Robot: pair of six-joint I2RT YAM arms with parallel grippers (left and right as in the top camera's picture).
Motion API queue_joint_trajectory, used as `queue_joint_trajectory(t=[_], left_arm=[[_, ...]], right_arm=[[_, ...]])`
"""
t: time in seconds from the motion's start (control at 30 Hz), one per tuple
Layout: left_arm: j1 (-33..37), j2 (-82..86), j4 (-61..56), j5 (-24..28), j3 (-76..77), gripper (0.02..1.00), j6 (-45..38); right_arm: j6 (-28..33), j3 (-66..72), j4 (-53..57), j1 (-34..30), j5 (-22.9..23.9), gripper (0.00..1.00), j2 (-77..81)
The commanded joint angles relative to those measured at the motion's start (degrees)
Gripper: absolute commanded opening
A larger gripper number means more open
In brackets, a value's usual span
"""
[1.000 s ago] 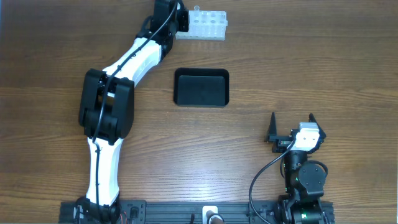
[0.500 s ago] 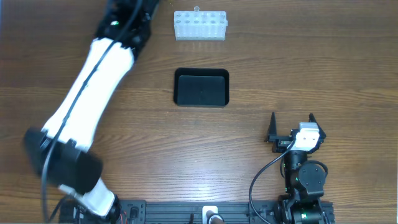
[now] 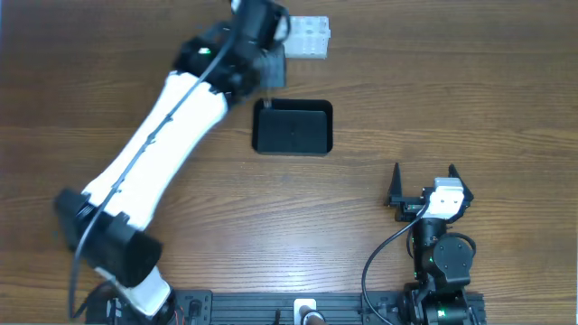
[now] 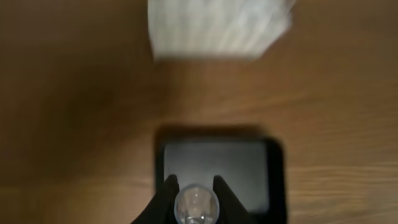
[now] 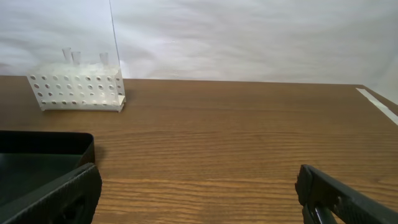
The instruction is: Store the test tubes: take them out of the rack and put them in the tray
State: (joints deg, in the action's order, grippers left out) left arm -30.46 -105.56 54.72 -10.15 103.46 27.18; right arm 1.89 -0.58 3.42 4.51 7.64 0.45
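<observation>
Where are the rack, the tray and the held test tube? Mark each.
rack (image 3: 310,40), top view, its top face.
tray (image 3: 298,131), top view, its bare floor.
test tube (image 4: 197,204), left wrist view, its round top end.

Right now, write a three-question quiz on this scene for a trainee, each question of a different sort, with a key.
1. True or false: the left gripper is shut on a test tube.
2. Fill in: the right gripper is ___ and holds nothing.
3. The test tube hangs over: A the right gripper; B the tray; C a sink.
Key: 1 true; 2 open; 3 B.
</observation>
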Motion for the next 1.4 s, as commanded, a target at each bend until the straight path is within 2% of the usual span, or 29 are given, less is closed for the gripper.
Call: queue_joint_trajectory(t=[0.03,0.93,1.23,1.4], left_arm=[[-1.29,-7.30,1.60,-3.82,-0.33,0.045,5.07],[-0.61,-20.04,1.42,-4.61,-0.33,0.058,4.81],[-0.61,-20.04,0.79,-4.28,-0.33,0.095,4.79],[-0.61,-20.04,0.83,-4.28,-0.33,0.183,4.79]], right_arm=[[-0.09,0.28,0.20,-0.35,0.79,0.993,0.04],[-0.09,0.28,0.20,-0.35,0.79,0.993,0.04],[-0.09,0.28,0.20,-0.35,0.79,0.993,0.04],[-0.09,0.28,0.20,-0.35,0.79,0.993,0.04]])
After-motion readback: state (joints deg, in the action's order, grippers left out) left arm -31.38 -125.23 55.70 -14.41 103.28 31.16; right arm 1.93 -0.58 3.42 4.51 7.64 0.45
